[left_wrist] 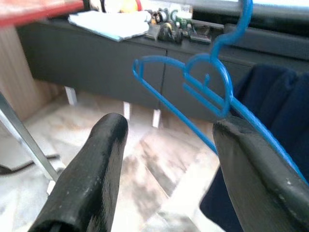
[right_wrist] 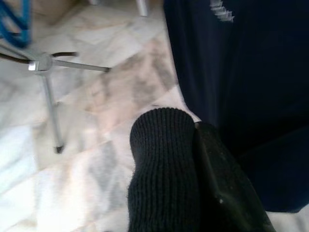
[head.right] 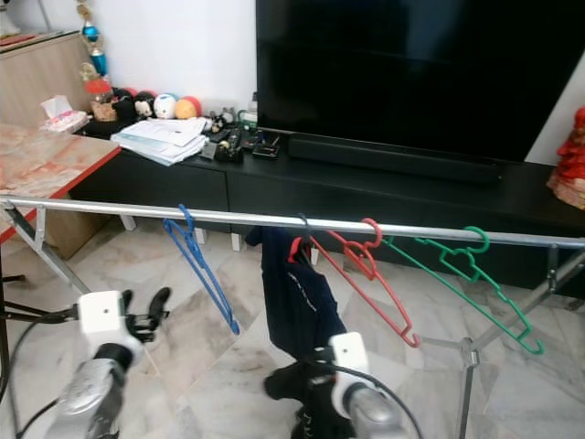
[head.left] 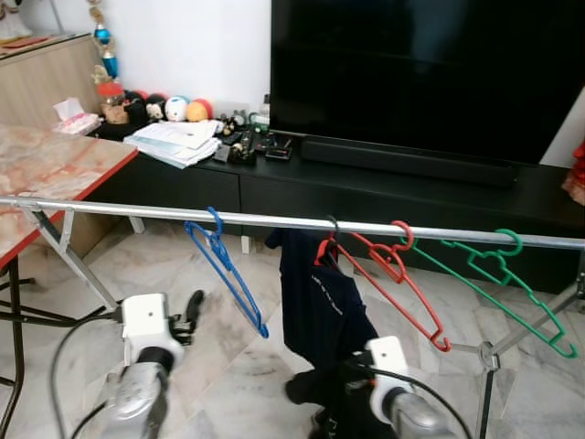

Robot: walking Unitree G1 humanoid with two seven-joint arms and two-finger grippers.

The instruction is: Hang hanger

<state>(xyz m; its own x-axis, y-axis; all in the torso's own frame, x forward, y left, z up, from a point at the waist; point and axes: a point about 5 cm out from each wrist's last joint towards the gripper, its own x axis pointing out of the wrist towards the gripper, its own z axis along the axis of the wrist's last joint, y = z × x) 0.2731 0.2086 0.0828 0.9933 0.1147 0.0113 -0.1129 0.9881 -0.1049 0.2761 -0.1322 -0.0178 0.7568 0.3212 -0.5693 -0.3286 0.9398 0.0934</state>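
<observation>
Hanging navy shirt [head.left: 322, 306] behind right hand [right_wrist: 193, 159], pinched shut; left hand [left_wrist: 169, 159] wide

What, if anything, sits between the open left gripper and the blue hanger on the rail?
Nothing visible does. The left gripper is open, and past its fingers the blue hanger hangs by its hook from the rail, with bare marble floor behind it. The dark garment hangs to its right.
</observation>
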